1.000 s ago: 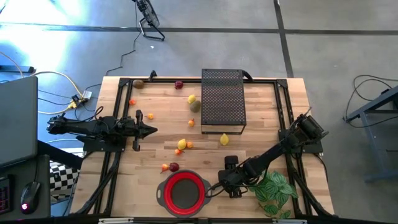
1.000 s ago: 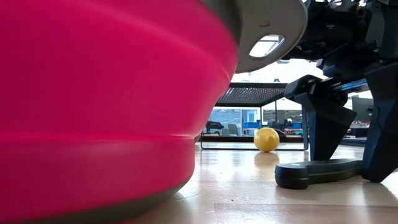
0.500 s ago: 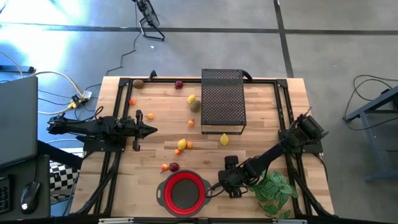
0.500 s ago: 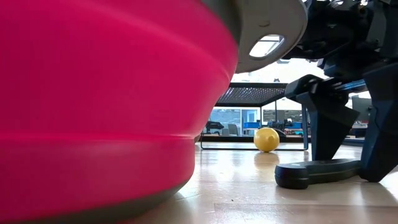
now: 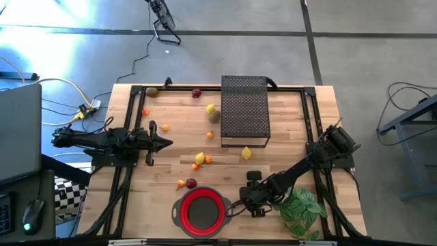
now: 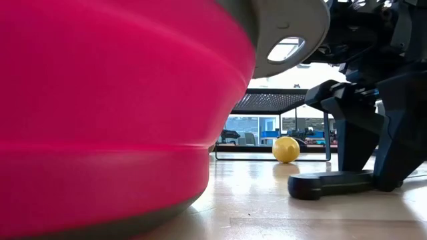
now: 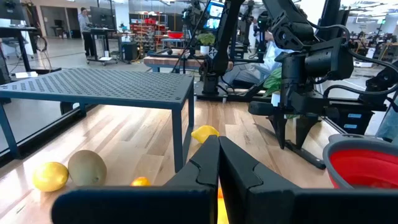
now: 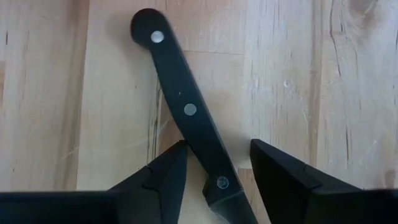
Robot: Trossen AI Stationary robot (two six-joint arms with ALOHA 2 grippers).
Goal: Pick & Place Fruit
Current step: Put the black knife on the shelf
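Several small fruits lie loose on the wooden table, among them a yellow one [image 5: 246, 153] [image 6: 286, 149], a dark red one [image 5: 191, 183] and a brownish-green one [image 5: 214, 116] [image 7: 87, 168]. My right gripper [image 5: 250, 202] [image 8: 214, 155] points steeply down next to the red bowl [image 5: 201, 210]. It stands open astride the dark handle [image 8: 186, 106] [image 6: 327, 183] of a knife that lies flat on the table. My left gripper [image 5: 167, 143] [image 7: 217, 155] is shut and level at the table's left side, holding nothing. My right gripper comes at the knife handle from above, its fingers across it near the blade end. One fingertip [image 8: 177, 158] meets the handle's side [image 8: 194, 149]. The other fingertip [image 8: 261, 155] stands a small gap away. The knife lies flat on the table.
A black mesh stand [image 5: 244, 111] sits at the far middle. A green leafy plant [image 5: 300, 208] lies right beside my right arm, at the near right. The red bowl's wall [image 6: 120, 113] fills the low view's left side.
My right gripper's fingers have drawn closer together around the knife handle, staying in place above it. In the low view the handle's end has slid slightly toward the bowl.
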